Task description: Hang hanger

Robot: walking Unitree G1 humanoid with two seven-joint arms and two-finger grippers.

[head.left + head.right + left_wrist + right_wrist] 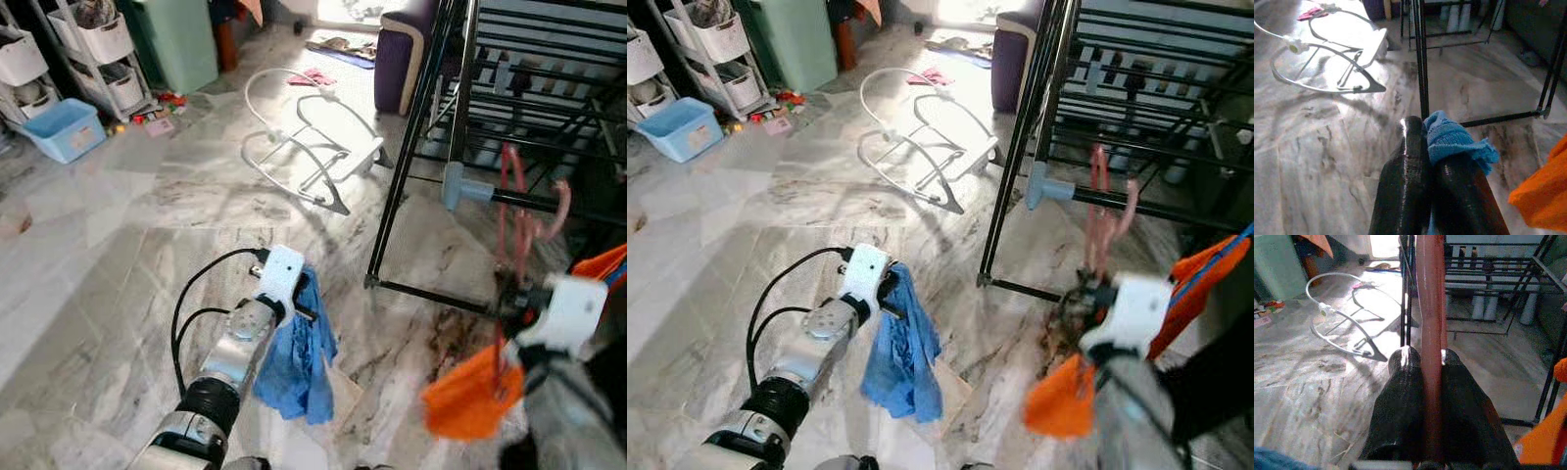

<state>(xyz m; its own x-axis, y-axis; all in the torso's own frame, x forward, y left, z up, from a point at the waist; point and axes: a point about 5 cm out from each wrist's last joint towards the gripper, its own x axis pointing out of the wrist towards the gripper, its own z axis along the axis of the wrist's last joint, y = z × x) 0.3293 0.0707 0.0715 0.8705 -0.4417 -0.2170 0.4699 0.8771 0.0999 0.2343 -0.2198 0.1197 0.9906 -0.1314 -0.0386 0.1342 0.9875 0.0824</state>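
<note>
The left arm reaches forward low over the floor, its left claw (1422,147) pinched tight on a blue cloth (299,357) that hangs down in folds. To the right, the right arm is raised toward the rack (460,117); the right claw (1424,363) is clamped on the stem of a pink hanger (524,211), held upright just before the rack's lower bar, with an orange cloth (465,397) dangling under it. The marble floor (118,225) carries a white frame (313,147) ahead, a blue bin (64,127) and shelves (93,49) far left.
</note>
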